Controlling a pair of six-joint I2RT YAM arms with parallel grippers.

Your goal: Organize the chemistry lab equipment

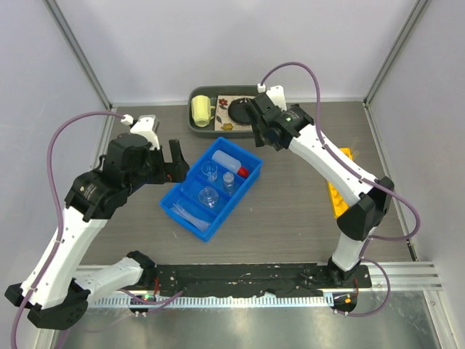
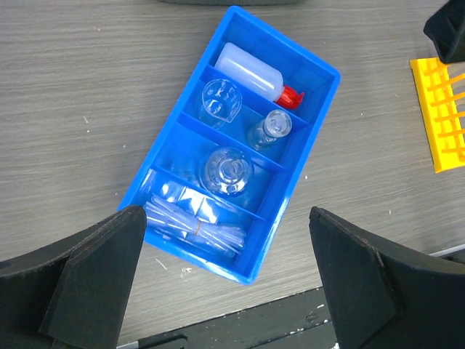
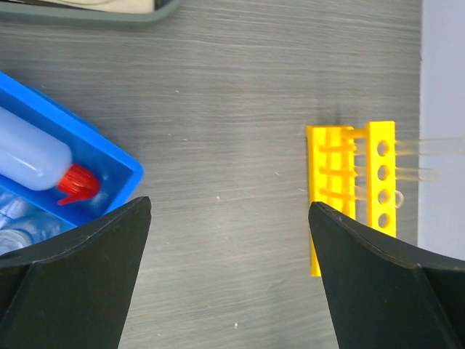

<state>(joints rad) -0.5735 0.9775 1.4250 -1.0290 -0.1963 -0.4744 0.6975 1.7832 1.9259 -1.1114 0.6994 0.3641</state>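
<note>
A blue divided bin (image 1: 190, 195) (image 2: 320, 109) sits mid-table. It holds a white red-capped squeeze bottle (image 1: 227, 161) (image 2: 247, 69) (image 3: 33, 156), a clear beaker (image 1: 210, 171) (image 2: 221, 100), a small flask (image 1: 229, 182) (image 2: 270, 129), a round flask (image 1: 208, 196) (image 2: 227, 171) and a banded bundle of thin tubes (image 1: 185, 214) (image 2: 196, 222). The yellow tube rack (image 1: 336, 190) (image 2: 443, 113) (image 3: 352, 189) lies at the right, with thin tubes poking out. My left gripper (image 1: 176, 164) (image 2: 225, 211) hovers open just left of the bin. Above the bin's far corner, my right gripper (image 1: 256, 125) (image 3: 229, 203) is open and empty.
A grey-green tray (image 1: 195, 125) at the back holds a yellow mug (image 1: 200, 110) and a round black disc (image 1: 238, 113). The rack lies close to the table's right edge (image 3: 421, 87). Metal frame posts stand at both back corners.
</note>
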